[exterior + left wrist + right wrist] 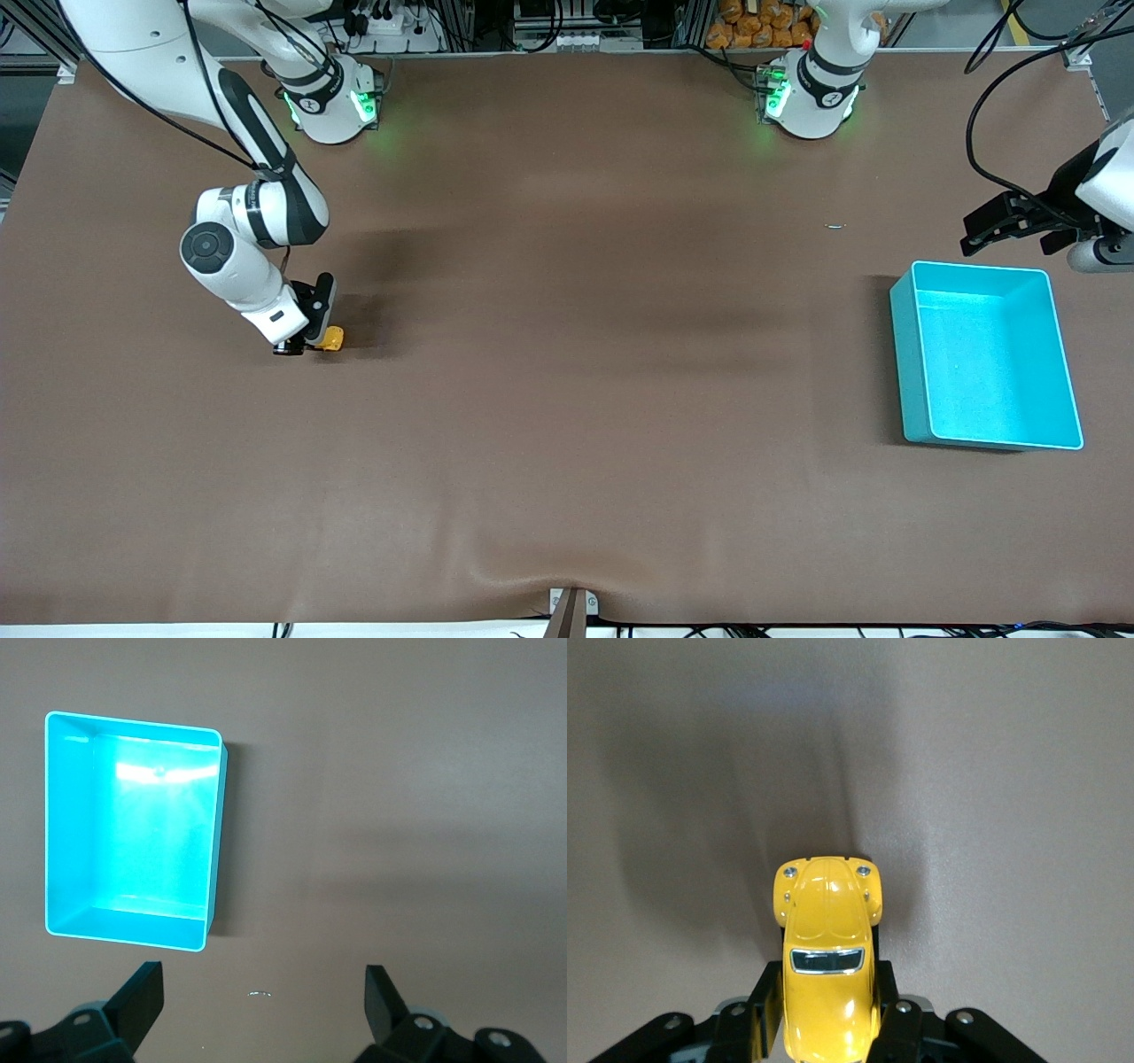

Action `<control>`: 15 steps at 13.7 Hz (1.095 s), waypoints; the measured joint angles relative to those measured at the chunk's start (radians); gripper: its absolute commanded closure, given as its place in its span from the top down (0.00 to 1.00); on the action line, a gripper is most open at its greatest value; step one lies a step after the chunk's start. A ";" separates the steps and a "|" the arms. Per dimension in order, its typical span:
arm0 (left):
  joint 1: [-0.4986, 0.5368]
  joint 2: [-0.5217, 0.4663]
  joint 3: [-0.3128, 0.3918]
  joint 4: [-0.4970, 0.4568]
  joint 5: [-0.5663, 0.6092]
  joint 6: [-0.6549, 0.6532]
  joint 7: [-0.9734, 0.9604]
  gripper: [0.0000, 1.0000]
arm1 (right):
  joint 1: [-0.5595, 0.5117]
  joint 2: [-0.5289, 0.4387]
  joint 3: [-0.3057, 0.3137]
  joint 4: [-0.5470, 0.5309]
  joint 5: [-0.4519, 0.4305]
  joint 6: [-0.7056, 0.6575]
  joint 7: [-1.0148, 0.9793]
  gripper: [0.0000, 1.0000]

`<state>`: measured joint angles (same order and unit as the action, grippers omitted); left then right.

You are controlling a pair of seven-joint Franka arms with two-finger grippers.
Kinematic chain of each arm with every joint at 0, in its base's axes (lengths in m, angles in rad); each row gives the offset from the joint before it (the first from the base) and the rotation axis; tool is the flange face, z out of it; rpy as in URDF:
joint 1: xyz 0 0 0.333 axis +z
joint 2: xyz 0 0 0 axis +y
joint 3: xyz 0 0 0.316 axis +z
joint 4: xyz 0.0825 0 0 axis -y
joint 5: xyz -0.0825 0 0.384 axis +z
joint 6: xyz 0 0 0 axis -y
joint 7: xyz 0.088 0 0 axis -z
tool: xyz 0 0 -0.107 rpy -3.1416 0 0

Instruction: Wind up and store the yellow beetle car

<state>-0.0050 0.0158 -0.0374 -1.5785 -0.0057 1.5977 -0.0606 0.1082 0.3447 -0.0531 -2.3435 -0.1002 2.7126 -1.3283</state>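
The turquoise bin lay nearest the front camera, toward the left arm's end of the table, and nothing showed inside it, so the storing step was plainly not yet done. The left gripper hung high above the table, off to the side of the bin's edge nearest the arm bases, fingers spread wide with nothing between them, and that arm waited there.

Well apart from the bin, toward the right arm's end of the table, the right gripper was low at the table surface, its fingers clamped on the flanks of the yellow beetle car. In the right wrist view the fingers pinched the car around its rear half, behind the dark window, while the rounded end with its two small round lamps stuck out ahead of the fingertips.

The car's long axis ran straight out from the gripper, in line with the wrist, and in the front view it lay roughly along the table's length, its free end toward the bin. Whether the wheels touched the cloth could not be told (only the roof showed).

By my judgement the car was grasped and the winding was either in hand or about to start; the carry to the bin and the release remained.
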 measured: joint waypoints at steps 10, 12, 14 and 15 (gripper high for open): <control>0.000 0.007 -0.001 0.000 0.000 0.001 0.000 1.00 | -0.096 0.000 0.000 0.000 0.000 -0.004 -0.118 0.33; 0.000 0.007 -0.001 0.000 0.000 0.001 0.000 1.00 | -0.115 0.000 0.000 0.001 0.000 -0.004 -0.145 0.33; 0.000 0.007 -0.001 0.000 0.000 0.001 0.000 1.00 | -0.138 0.001 0.000 0.002 0.000 -0.003 -0.180 0.33; 0.000 0.007 -0.001 0.000 0.000 0.002 0.000 1.00 | -0.151 0.002 0.000 0.003 0.000 -0.003 -0.197 0.34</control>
<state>-0.0048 0.0229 -0.0385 -1.5784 -0.0058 1.5997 -0.0606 -0.0423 0.3466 -0.0535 -2.3402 -0.1002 2.7099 -1.5257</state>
